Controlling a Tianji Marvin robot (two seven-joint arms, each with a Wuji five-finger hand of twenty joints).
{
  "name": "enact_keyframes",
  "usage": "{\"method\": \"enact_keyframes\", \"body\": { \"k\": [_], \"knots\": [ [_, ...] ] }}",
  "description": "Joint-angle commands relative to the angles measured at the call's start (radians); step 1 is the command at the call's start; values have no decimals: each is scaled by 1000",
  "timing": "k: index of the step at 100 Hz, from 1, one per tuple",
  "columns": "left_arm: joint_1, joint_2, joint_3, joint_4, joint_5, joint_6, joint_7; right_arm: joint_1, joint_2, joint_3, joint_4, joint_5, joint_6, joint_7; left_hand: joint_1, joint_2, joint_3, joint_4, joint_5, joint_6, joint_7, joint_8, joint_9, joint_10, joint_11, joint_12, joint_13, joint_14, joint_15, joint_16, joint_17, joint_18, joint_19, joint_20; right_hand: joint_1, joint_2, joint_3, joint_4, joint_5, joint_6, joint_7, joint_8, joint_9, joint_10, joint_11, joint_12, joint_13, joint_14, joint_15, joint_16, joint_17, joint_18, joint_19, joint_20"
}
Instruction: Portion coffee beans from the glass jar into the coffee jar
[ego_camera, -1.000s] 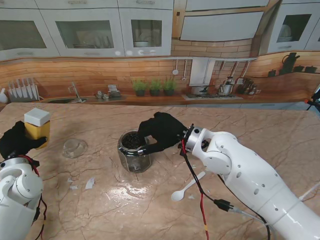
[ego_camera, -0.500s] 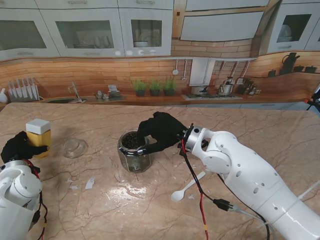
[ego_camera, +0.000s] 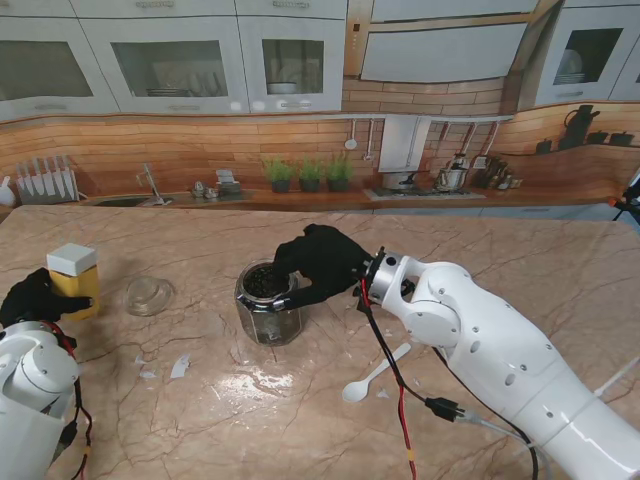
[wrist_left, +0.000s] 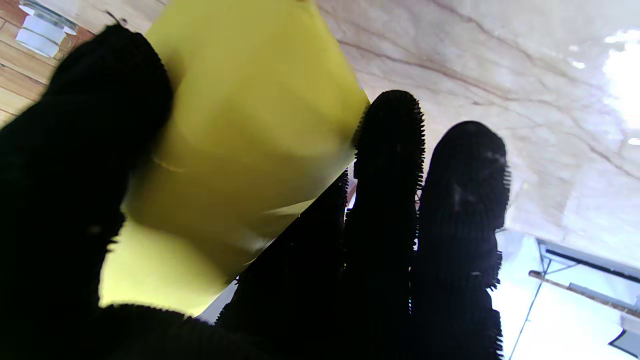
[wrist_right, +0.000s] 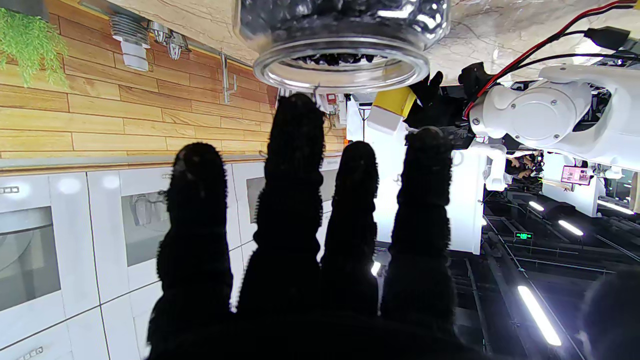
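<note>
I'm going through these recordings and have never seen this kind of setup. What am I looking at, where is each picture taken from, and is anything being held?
This is a two-armed robot with black-gloved five-finger hands at a marble table. The wide picture comes from a camera on its stand, looking down; the other two come from cameras on the wrists, looking along the fingers, and appear upside down.

The left hand grips a yellow jar with a white lid; its wrist view shows the fingers wrapped around the yellow side. The right hand sits at the rim of an open glass jar holding dark coffee beans; whether it grips the jar I cannot tell.

Also on the table: a clear glass lid, a white spoon and some small white scraps.
</note>
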Motion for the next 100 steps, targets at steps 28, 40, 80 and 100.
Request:
{"method": "enact_keyframes", "body": {
  "k": [28,40,80,100],
  "knots": [
    [-25,2,29,24,-28,22,-62,-4,-3,4,-6,-3,-12,-3,250,264,220,-8,84,-337,153,55,25,-168,46,33,-103,-81,-172,-21,-53,25,-225,-161,3,-9,0,25,22,-26,21,9,23,-17,29,13,13,-15,4,-7,-18,-8,-7,-7],
    [-33,6,41,36,-5,51,-62,-5,-3,6,-6,-3,-17,-4,245,271,203,-18,94,-347,145,40,37,-170,31,18,-112,-82,-171,-17,-65,41,-260,-187,-6,-12,5,27,21,-26,21,8,22,-18,29,13,12,-17,4,-8,-19,-12,-7,-6],
    [-28,18,56,19,52,193,-111,-4,-3,4,-6,-3,-22,-2,240,301,148,-30,69,-321,95,27,19,-165,-26,-16,-247,-24,-123,31,-177,119,-356,-148,12,-9,-1,26,20,-29,20,6,20,-21,26,11,11,-19,5,-7,-24,-17,-7,-3],
    [-17,28,52,-6,69,231,-168,1,-3,-2,-3,-1,-28,2,185,307,179,-25,-27,-194,-59,43,-207,-108,131,-190,-363,17,-141,55,-261,122,-406,10,13,-7,-2,27,16,-33,17,5,22,-24,24,11,7,-21,3,-8,-29,-18,-7,1]
  ]
}}
